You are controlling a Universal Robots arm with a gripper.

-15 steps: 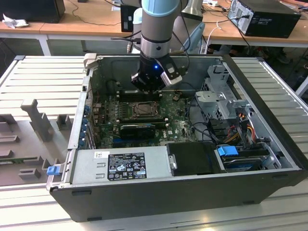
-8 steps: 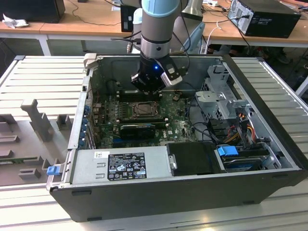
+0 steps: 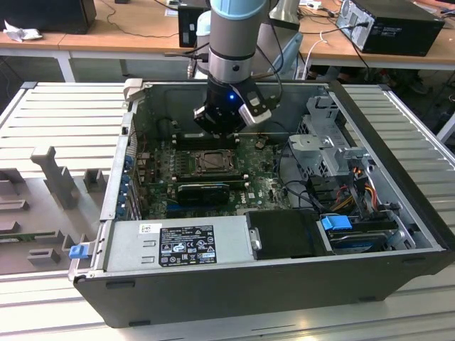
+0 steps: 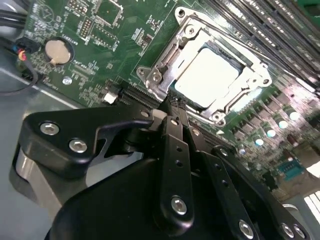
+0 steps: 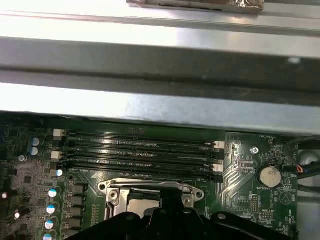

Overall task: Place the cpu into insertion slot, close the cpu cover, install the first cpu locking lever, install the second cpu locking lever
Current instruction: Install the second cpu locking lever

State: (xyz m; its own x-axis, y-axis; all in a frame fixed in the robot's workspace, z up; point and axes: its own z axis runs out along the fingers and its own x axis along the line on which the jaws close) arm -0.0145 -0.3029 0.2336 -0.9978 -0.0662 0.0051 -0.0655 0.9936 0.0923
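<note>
Second wrist view, nearest the lens: the black two-fingered gripper has its fingers drawn together to a closed tip with nothing between them. The tip sits right at the near edge of the thin silvery metal cpu cover, touching or just short of it; I cannot tell which.

The cover lies down flat over the black-framed square insertion slot. Through its square cut-out shows the pale silvery-grey flat square cpu, already seated in the slot. Slot and chip sit mid-board on the green motherboard.

Handling judgement:
- cpu: light, rigid, smooth-faced, fragile on its contact side; take only by opposite edges, never press the centre.
- cover: thin stiff sheet metal, hinged, springy; push at its rim.
- locking levers: thin metal rods, visible along the sides of the socket; likely stiff spring wire, best pushed at the free end.

Beyond the socket in the first wrist view run the long black memory slots, then the grey metal wall of the computer case.

Exterior view: the gripper hangs over the socket inside the open case.
</note>
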